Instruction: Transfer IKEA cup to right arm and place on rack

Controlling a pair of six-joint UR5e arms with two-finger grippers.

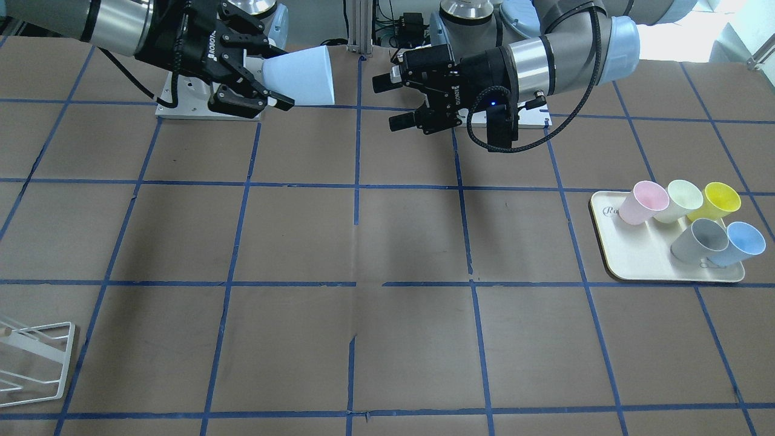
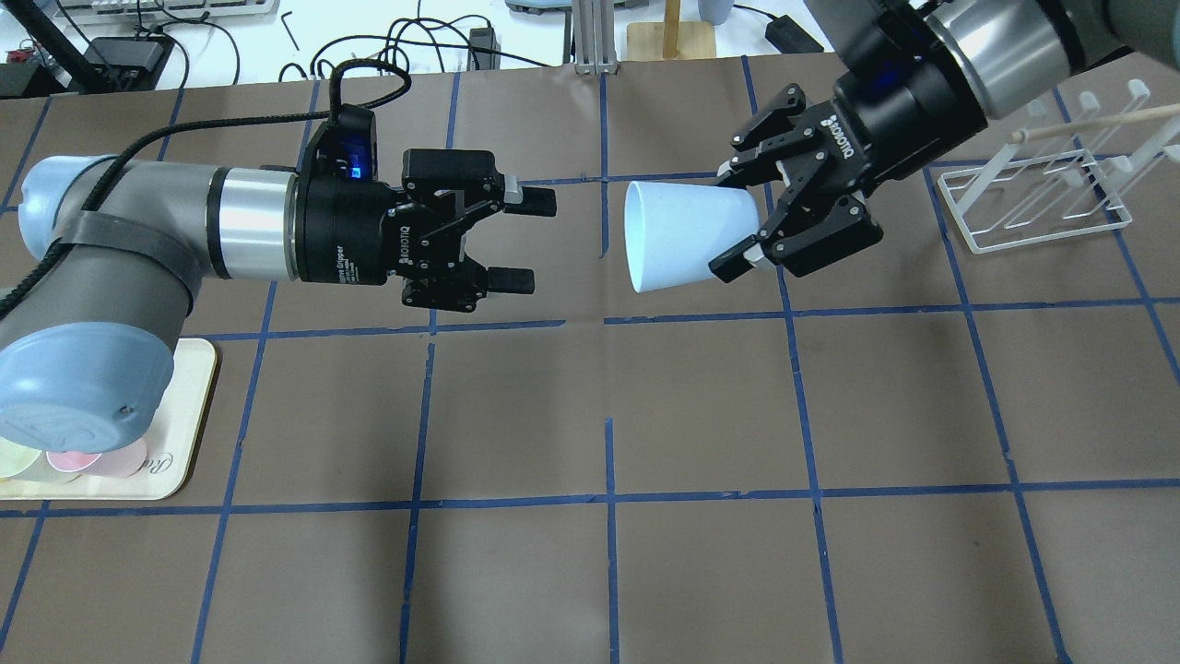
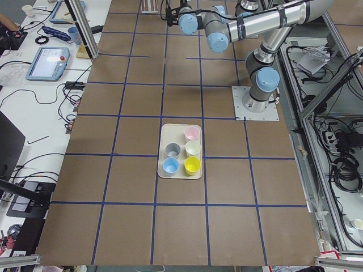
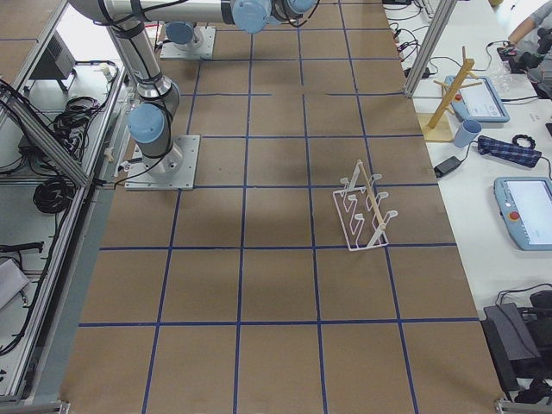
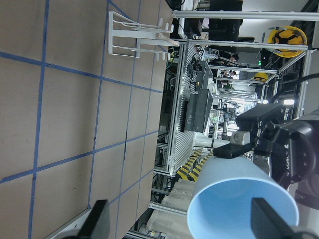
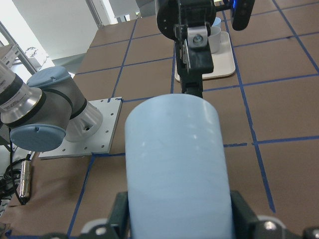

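My right gripper (image 2: 728,221) is shut on the narrow base end of the pale blue IKEA cup (image 2: 687,235) and holds it sideways in the air, mouth toward my left gripper (image 2: 533,240). The left gripper is open and empty, a short gap away from the cup's rim. In the front view the right gripper (image 1: 278,77) holds the cup (image 1: 300,75) and the left gripper (image 1: 389,103) stands apart. The left wrist view shows the cup's open mouth (image 5: 244,199); the right wrist view shows its side (image 6: 177,164). The white wire rack (image 2: 1042,198) stands on the table beside the right arm.
A cream tray (image 1: 642,260) on the robot's left holds pink (image 1: 645,203), pale green (image 1: 681,200), yellow (image 1: 717,201), grey (image 1: 702,239) and blue (image 1: 740,242) cups. The rack also shows in the front view (image 1: 36,363). A wooden stand (image 2: 673,28) is beyond the table's far edge.
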